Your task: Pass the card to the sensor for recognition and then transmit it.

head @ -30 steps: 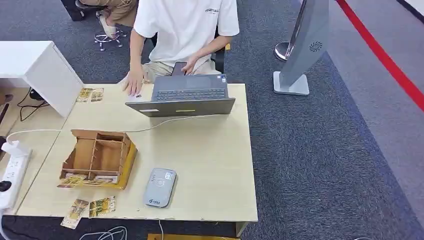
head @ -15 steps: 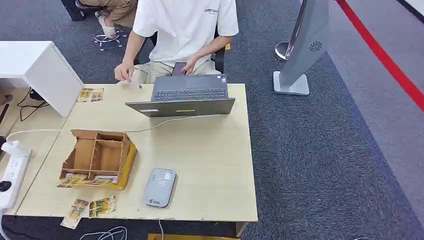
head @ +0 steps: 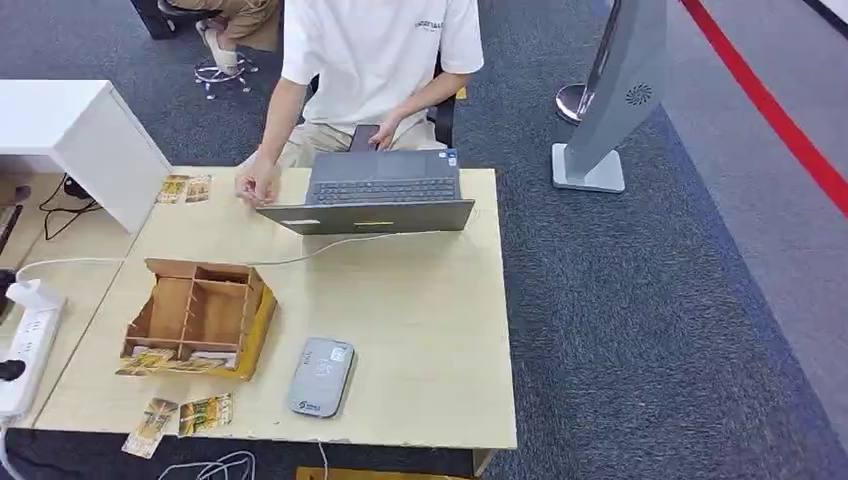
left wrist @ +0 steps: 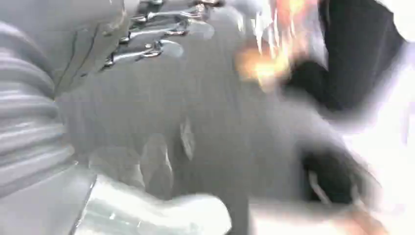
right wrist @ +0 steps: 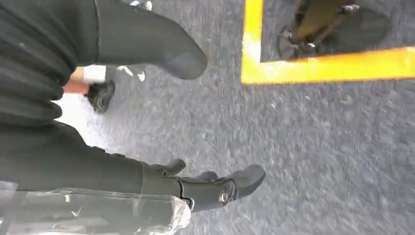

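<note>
Cards [head: 180, 415] lie at the table's [head: 430, 330] near left corner, long axes askew to that front edge, with the grey sensor [head: 321, 375] just to their right. That favours the left arm. The left hand [left wrist: 161, 34] hangs low (too blurred to tell its hold), while the right hand [right wrist: 161, 142] dangles over carpet, fingers apart, holding nothing. A person [head: 375, 50] sits behind the laptop [head: 375, 200].

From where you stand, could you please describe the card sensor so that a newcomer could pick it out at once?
Look at the pale wooden table and go to its near edge, to the right of the brown wooden divider box. The sensor is the flat grey pad with rounded corners lying there. It is the table's only grey slab apart from the much bigger laptop at the far edge.
</note>
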You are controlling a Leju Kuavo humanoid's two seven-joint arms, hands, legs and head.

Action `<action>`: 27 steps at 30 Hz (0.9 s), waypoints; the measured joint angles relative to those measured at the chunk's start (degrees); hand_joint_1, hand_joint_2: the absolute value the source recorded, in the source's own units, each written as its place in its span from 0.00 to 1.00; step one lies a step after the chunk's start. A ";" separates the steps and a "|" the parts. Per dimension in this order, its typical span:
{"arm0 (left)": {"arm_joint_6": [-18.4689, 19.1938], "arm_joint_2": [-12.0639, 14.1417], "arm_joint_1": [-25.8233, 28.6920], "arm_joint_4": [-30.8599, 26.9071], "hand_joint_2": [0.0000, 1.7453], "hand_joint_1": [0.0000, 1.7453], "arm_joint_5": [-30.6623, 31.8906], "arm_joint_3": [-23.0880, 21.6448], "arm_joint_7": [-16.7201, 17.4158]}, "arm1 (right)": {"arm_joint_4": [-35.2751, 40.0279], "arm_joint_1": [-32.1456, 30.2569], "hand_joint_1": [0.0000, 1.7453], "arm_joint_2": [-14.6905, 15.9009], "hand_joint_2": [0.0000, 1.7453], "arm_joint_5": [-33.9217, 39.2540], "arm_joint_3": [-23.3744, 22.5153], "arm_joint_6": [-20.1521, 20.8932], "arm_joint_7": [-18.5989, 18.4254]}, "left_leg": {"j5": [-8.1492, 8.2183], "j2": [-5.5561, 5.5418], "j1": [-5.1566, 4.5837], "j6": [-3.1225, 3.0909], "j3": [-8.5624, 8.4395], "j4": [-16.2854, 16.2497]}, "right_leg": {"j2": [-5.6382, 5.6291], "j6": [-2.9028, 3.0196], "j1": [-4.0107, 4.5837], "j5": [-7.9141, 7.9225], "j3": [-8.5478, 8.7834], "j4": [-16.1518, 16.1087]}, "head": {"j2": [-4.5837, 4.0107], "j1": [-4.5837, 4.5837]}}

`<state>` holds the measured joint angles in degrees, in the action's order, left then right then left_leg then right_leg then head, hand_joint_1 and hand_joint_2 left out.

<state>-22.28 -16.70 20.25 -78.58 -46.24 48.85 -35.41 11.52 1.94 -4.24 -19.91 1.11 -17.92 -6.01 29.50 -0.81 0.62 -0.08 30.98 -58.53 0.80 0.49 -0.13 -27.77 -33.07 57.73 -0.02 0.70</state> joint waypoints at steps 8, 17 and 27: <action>-4.63 -2.49 6.95 -38.48 1.00 0.00 22.25 -19.37 -3.65 | -0.20 1.07 0.00 0.00 1.00 -2.41 0.31 0.48 -1.62 | 0.12 0.47 0.07 0.14 -0.07 -0.14 | -0.43 0.13 -0.02 0.26 0.34 0.02 | 0.02 -0.35; -7.08 -1.65 0.70 -56.15 1.00 0.00 50.37 -25.79 -4.72 | -0.22 1.89 0.00 0.00 1.00 -5.01 1.77 2.34 -2.28 | 0.10 0.47 0.01 0.09 -0.16 -0.18 | -0.39 0.06 -0.08 0.28 0.32 0.00 | 0.02 -0.46; -8.69 16.11 -30.97 -25.56 1.00 0.00 88.52 -32.40 16.08 | -0.33 1.97 0.00 0.02 1.00 -6.35 1.86 5.00 -2.66 | -0.60 0.31 0.07 0.38 0.05 -0.16 | -0.33 0.33 -0.02 0.80 0.09 0.11 | 0.00 -0.35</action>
<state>-30.97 -0.58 -10.72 -104.14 42.28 16.46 -19.34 11.19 3.91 -4.22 -26.27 2.97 -12.92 -8.67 28.90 -0.50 0.69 0.30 31.03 -58.69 0.47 0.81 -0.15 -26.96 -32.98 57.84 -0.02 0.35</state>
